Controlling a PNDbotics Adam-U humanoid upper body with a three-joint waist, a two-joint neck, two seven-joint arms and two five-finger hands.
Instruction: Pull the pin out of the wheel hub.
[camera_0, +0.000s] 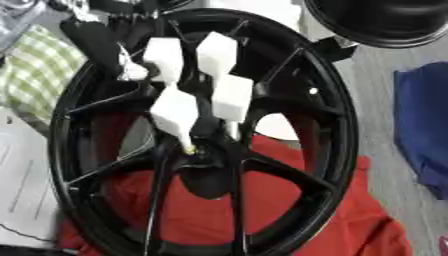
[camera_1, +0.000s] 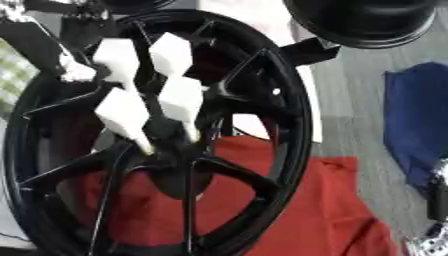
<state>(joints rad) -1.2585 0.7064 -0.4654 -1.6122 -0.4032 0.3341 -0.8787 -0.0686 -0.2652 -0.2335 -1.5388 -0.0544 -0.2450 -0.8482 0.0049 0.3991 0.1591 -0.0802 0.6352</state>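
A black spoked wheel (camera_0: 337, 115) lies flat on a red cloth (camera_0: 289, 210). Its hub (camera_0: 208, 150) sits at the centre where the spokes meet. My left hand (camera_0: 179, 112) reaches down from the upper left over the wheel. Its fingers (camera_0: 232, 97) are at the upper-left one of four white blocks that stand on the wheel. A small yellowish bit shows at the foot of one white block's stem. A silver and dark piece of my right hand (camera_1: 427, 246) shows at the lower right corner.
A blue cloth (camera_0: 424, 125) lies to the right of the wheel. A green checked cloth (camera_0: 35, 65) and white paper (camera_0: 22, 180) lie to its left. A black round object (camera_0: 385, 20) stands at the top right, close to the rim.
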